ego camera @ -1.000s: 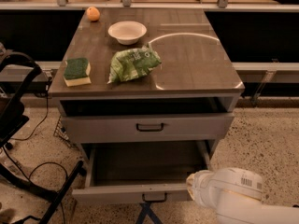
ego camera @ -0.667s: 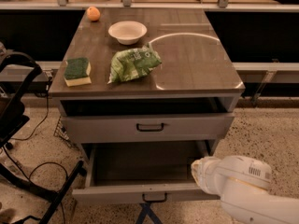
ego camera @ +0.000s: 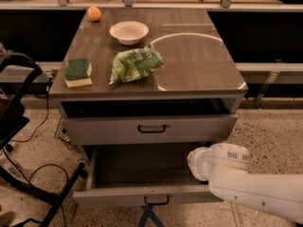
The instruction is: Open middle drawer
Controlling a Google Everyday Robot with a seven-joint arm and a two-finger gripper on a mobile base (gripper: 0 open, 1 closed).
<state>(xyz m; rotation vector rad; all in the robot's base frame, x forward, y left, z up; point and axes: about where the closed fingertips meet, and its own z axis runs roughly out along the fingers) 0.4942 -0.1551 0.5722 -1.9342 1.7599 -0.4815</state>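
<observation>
The middle drawer is pulled out towards me. It is a wide, shallow grey drawer with a small black bar handle at the centre of its front, and its inside looks bare. Above it, the taller-fronted grey drawer is shut. The lowest drawer is hidden under the open one. My white arm comes in from the lower right. My gripper is at the arm's rounded end, over the right side of the open drawer and away from the handle.
On the cabinet top lie a green-and-yellow sponge, a green bag, a white bowl and an orange. A black stand with cables is at the left. A black-fronted counter runs behind.
My arm's end has moved back from the drawer's front right corner to over its right side. The drawer stays pulled out.
</observation>
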